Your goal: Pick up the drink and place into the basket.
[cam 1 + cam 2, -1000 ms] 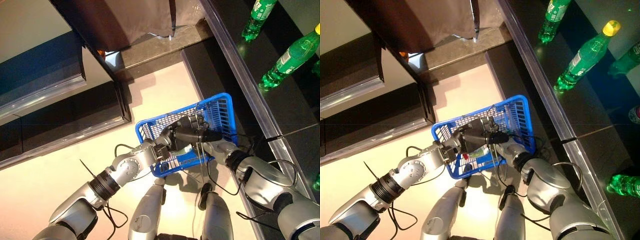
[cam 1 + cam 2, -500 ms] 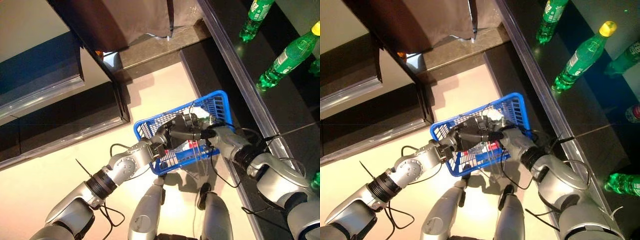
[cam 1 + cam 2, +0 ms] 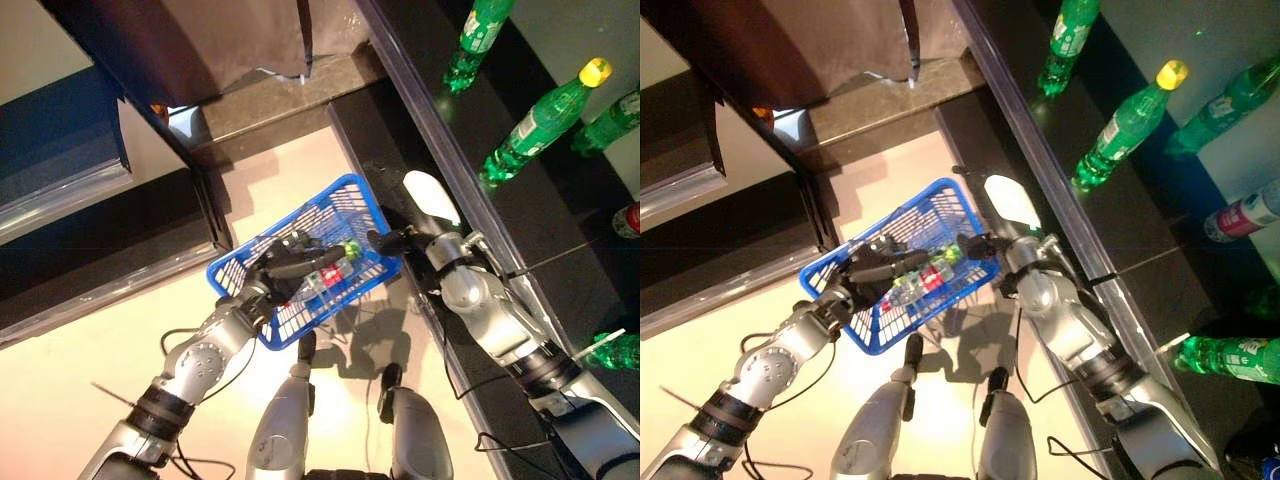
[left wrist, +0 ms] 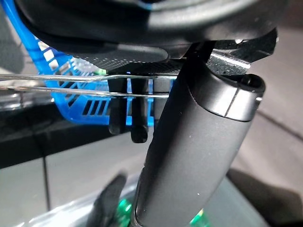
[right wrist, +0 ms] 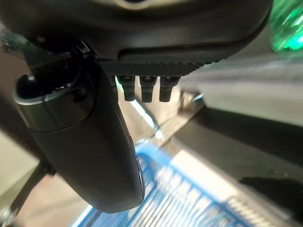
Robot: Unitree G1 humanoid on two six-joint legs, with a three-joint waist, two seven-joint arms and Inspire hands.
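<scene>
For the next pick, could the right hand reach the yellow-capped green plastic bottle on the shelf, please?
Probably yes: the right hand is open, with nothing between it and the yellow-capped green bottle.

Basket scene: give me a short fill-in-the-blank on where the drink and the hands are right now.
1. The drink bottle lies inside the ____ basket.
2. The basket's wire handle is held by the robot's ____ hand.
3. The right hand holds ____.
4. The bottles on the dark shelf are mostly ____ in colour.

Missing words: blue; left; nothing; green
</scene>
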